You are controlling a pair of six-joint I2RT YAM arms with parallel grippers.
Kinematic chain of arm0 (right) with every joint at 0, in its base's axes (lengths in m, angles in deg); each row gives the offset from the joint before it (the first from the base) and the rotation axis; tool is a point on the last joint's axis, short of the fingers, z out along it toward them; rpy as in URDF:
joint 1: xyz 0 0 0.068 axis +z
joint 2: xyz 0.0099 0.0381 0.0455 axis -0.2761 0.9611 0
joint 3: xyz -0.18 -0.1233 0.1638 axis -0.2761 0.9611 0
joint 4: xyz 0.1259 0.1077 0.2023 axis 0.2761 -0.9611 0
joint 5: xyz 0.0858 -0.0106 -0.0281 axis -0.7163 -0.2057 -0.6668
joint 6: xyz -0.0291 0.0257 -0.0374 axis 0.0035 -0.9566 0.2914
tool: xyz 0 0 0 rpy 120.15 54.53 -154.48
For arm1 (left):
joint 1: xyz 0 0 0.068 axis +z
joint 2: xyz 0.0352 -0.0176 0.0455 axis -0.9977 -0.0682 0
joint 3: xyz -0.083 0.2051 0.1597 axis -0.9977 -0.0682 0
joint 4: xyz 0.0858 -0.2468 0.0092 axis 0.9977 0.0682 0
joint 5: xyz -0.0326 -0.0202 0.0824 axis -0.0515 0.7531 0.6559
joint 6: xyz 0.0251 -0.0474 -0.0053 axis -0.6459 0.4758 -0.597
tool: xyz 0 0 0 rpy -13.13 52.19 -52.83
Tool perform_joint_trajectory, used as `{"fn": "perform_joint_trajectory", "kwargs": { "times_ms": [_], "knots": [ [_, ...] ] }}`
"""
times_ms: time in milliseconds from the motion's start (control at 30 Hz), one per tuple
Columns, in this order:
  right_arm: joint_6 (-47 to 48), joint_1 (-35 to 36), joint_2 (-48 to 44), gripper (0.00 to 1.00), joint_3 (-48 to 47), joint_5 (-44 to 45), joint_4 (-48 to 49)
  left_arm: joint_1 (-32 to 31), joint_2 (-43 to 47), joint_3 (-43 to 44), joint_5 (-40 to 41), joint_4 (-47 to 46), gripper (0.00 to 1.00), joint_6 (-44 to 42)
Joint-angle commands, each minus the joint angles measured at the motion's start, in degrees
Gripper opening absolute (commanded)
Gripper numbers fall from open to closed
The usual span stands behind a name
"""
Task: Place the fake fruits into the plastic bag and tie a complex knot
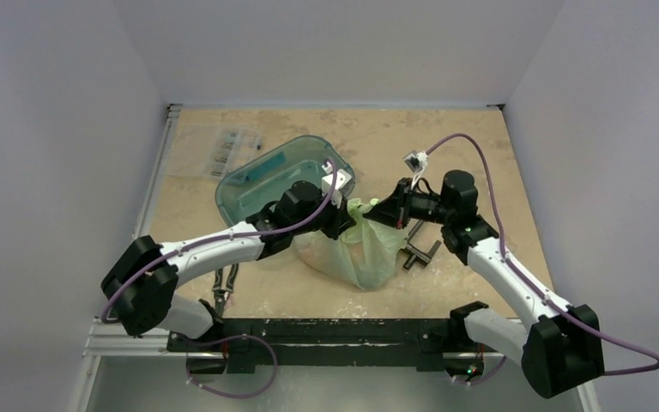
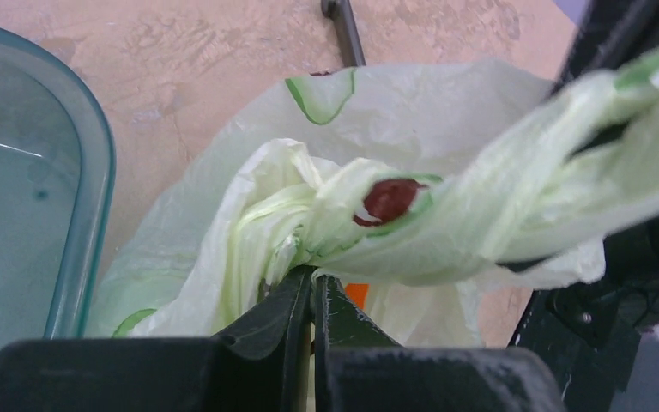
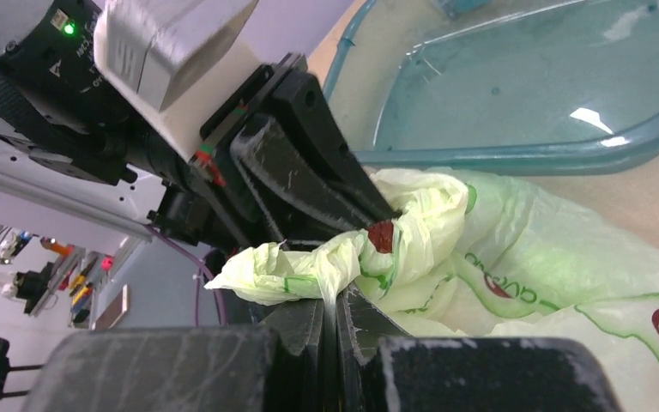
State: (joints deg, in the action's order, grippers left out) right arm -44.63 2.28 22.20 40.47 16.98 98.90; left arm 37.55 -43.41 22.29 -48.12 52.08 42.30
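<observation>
Left gripper point(image 2: 313, 283): my fingers are pressed together on a twisted strand of the bag's neck; it sits just off the tub's near right corner
Right gripper point(image 3: 336, 300): my fingers are clamped on the other twisted strand; it faces my left one from the side away from the tub
Bag point(image 1: 360, 253): pale green with avocado prints; the body lies on the table point(image 1: 480, 146) just beside the tub; the neck is bunched between my grippers
Fruits: I cannot make them out through the plastic
Tub point(image 1: 249, 184): teal; see-through
</observation>
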Motion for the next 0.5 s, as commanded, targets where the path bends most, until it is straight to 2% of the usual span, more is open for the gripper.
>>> {"fn": "perform_joint_trajectory", "kwargs": {
  "times_ms": [0,133,233,367,467],
  "knots": [
    [-2.46,0.06,-3.65,0.0,2.29,0.16,3.03,0.55,-4.24,3.25,5.72,-5.92,0.0,5.42],
    [-2.71,0.15,-4.29,0.0,4.77,-0.03,3.2,1.09,-7.43,4.24,-0.83,-12.36,0.0,9.19],
    [-5.89,1.65,-3.59,0.0,6.51,1.66,8.88,1.12,-8.4,4.38,-4.48,-13.44,0.0,11.0],
    [-10.12,8.07,1.14,0.0,1.94,5.99,19.28,4.75,-4.76,3.55,-8.82,-11.5,0.0,10.57],
    [-15.91,10.07,3.23,0.0,-1.72,7.77,25.34,6.22,1.22,5.03,-13.17,-7.2,0.0,6.36]
  ]
}}
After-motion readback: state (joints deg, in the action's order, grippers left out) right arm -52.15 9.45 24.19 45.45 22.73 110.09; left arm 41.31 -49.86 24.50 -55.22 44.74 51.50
